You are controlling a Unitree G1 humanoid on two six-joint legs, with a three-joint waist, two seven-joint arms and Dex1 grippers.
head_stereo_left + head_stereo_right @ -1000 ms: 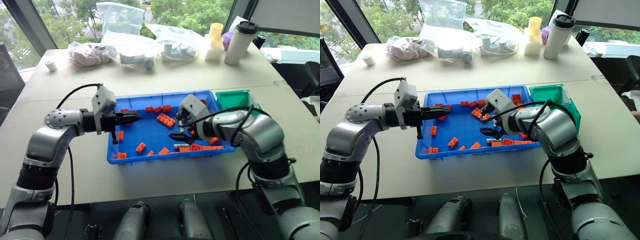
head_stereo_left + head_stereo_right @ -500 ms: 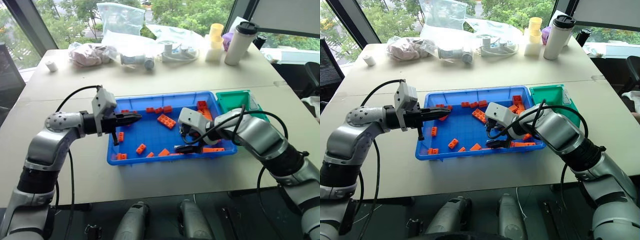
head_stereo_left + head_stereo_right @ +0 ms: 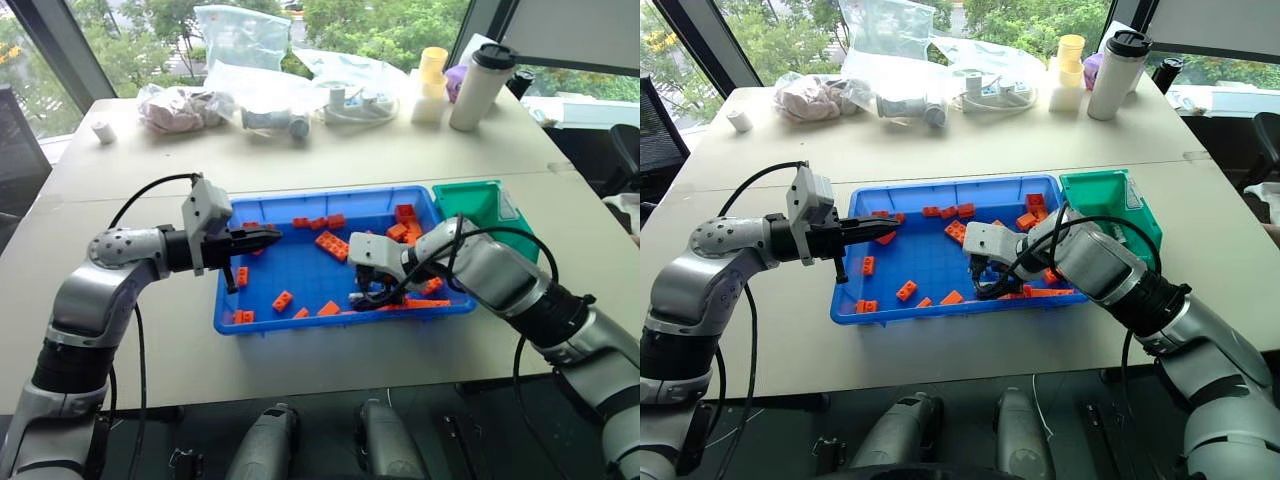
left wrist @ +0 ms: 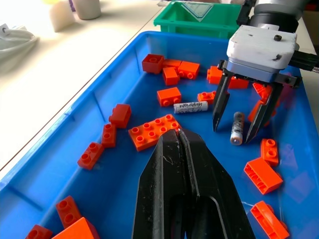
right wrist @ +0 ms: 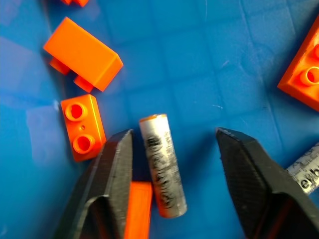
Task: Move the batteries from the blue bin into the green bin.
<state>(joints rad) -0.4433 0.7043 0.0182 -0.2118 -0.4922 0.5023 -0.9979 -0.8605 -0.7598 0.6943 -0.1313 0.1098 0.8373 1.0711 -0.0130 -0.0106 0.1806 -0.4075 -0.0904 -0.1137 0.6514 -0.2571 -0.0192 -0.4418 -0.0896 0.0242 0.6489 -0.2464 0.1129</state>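
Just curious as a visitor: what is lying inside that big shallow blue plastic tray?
The shallow blue plastic tray holds scattered orange plastic bricks and two silver-grey metal batteries. What lies under the robot's arm cannot be seen.

Pale beige table (image 3: 330, 155) with a seam across it, large windows (image 3: 370, 20) behind showing green trees in daylight, dark window frames (image 3: 60, 50), black chair (image 3: 660, 125) at the left edge
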